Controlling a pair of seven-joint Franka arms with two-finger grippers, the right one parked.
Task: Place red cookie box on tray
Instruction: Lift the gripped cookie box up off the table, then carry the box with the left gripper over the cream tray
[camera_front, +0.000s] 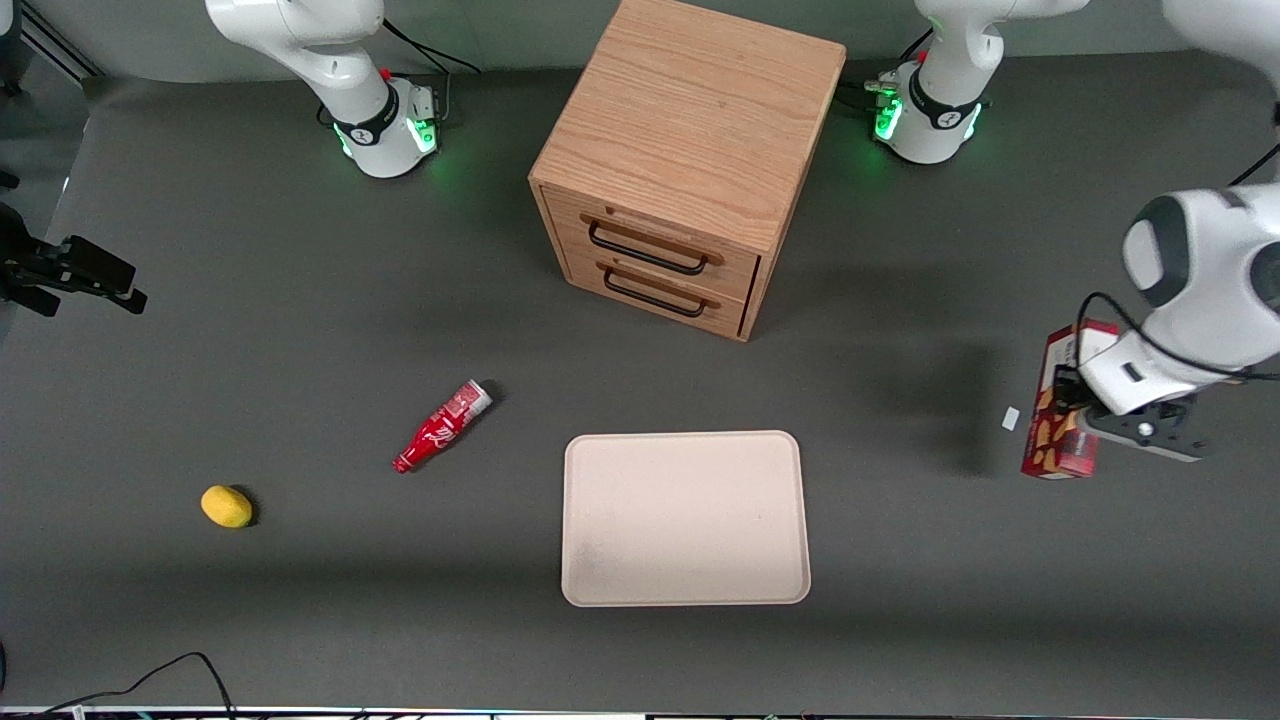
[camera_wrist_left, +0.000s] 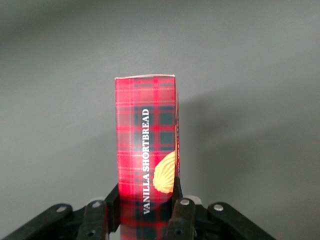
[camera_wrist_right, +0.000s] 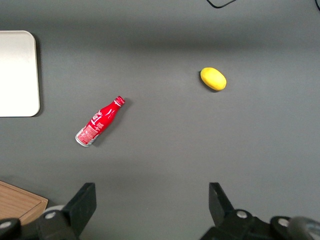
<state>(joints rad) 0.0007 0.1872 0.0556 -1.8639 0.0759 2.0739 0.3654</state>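
- Nearest the front camera lies the tray (camera_front: 686, 518), bare and flat on the dark table (camera_front: 300, 620), set in front of the drawer cabinet; it is the target, much wider than the box, so a drop anywhere inside its low rim should do.
- Wooden drawer cabinet (camera_front: 690, 160): the biggest thing on the table, farther from the front camera than the tray, both drawers closed. It sits off the straight line from box to tray, so I judge it no obstacle.
- Red cookie box (camera_front: 1062, 400): well apart from the tray, toward the working arm's end of the table, and in the wrist view it is held lengthwise with the plaid face and "Vanilla Shortbread" lettering showing.
- Gripper (camera_wrist_left: 145, 207): at the box, with a finger on each side of the carton's near end. The fingers (camera_wrist_left: 179, 212) press against the narrow sides — clamped on the box, as far as the wrist view shows. Gripping across the slim width suits a long carton, though whether it is lifted off the table I cannot tell.
- Small red bottle (camera_front: 441, 426): lying on its side, toward the parked arm's end from the tray — not the task's thing, and out of the way.
- Yellow lemon-like fruit (camera_front: 227, 506): farther still toward the parked arm's end.
- Small white scrap (camera_front: 1010, 418): on the table just beside the box, between it and the tray; too slight to matter.
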